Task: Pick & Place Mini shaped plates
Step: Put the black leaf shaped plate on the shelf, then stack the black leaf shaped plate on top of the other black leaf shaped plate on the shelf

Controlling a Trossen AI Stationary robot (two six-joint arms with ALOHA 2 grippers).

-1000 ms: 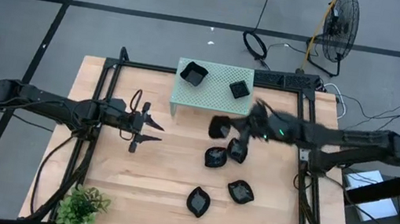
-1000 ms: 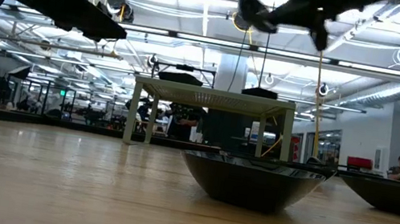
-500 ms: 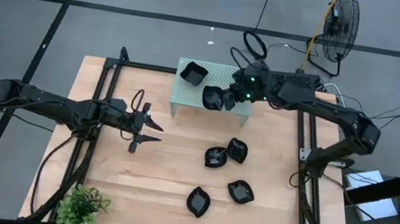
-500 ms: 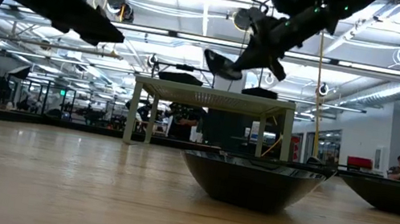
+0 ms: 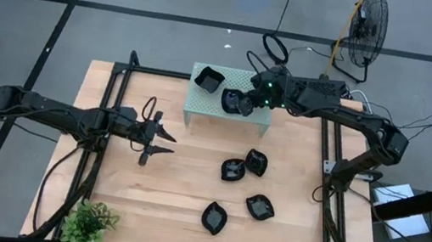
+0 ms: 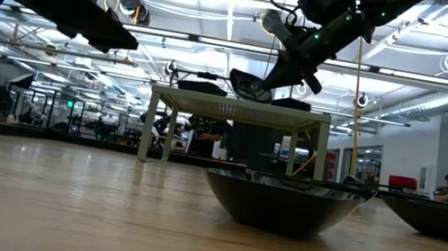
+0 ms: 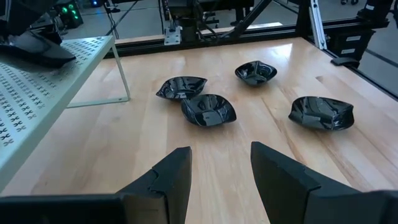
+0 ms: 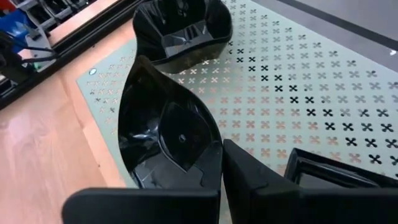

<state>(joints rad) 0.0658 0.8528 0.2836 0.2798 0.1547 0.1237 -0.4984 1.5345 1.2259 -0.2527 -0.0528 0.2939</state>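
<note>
At the table's left, a small green plant is seen near the front corner. The left gripper is held above the bare wood left of centre, its fingers spread apart with nothing between them.

Toward the rear middle stands the pale green perforated stand. A square black plate rests on its left part. Just to the right of that, a leaf-like black plate is gripped by its edge in the closed fingers of the right gripper, and is held low over the stand's top; whether it touches the surface cannot be told. A further dark plate's rim is seen on the stand beside the right gripper.

On the table in front of the stand, four plates lie: two touching near the centre, and two nearer the front, set apart.
</note>
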